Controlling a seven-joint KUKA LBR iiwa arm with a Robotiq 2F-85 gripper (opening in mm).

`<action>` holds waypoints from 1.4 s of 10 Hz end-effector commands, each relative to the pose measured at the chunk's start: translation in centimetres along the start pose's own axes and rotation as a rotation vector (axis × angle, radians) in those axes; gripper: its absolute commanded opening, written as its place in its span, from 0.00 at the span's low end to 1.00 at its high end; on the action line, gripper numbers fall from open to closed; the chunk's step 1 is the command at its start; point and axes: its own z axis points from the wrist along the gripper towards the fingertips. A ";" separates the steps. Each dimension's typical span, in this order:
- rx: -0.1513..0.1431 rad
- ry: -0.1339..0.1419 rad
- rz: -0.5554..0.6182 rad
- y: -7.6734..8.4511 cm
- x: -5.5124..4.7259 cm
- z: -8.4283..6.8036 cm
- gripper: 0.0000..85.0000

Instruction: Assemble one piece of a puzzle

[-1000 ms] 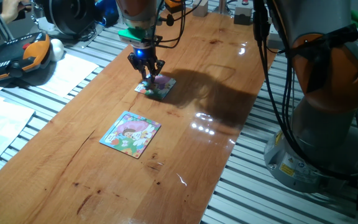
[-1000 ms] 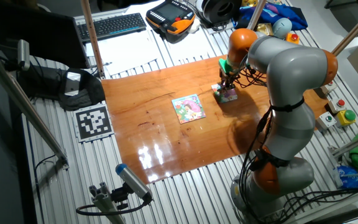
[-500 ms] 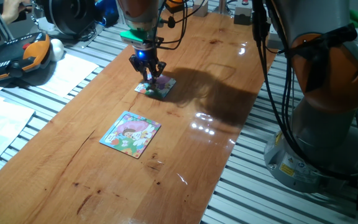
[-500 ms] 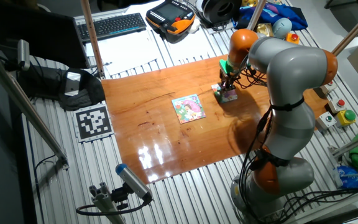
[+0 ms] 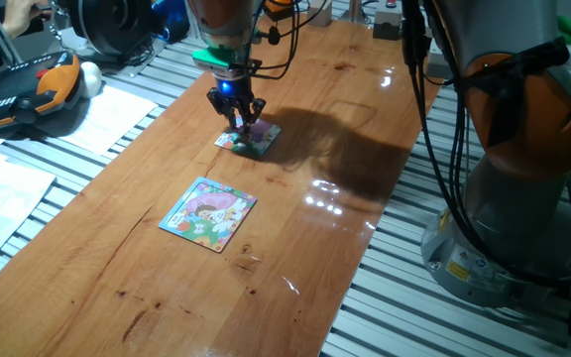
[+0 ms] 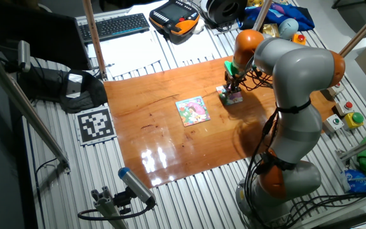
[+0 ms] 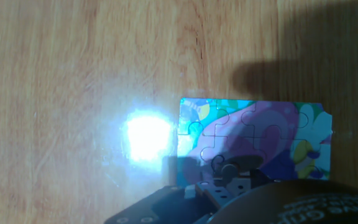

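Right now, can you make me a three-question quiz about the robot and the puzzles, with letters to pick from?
1. Where is the gripper?
A. Over the puzzle
B. Over the larger puzzle
C. Over the white papers

2. How many square puzzles lie on the wooden table?
A. One
B. Two
C. Four

3. How does the larger puzzle lie?
A. Flat on the table, alone
B. Leaning on the arm
C. Stacked on the other puzzle

Answers: 1 A, the fingers hang just above it. 2 B, two squares show. 3 A, it lies flat, apart from the gripper.

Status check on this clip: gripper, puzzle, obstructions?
Gripper low over small pink-purple square puzzle, jaw state unclear. Loose piece not visible. Larger blue-bordered puzzle lies apart.
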 end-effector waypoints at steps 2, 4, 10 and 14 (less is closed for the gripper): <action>0.005 -0.008 -0.004 -0.3 -0.1 -0.2 0.00; 0.008 -0.013 -0.008 -0.2 -0.1 -0.1 0.00; 0.015 0.002 -0.001 -0.3 0.3 0.9 0.00; 0.019 0.006 0.005 -0.4 0.1 1.3 0.00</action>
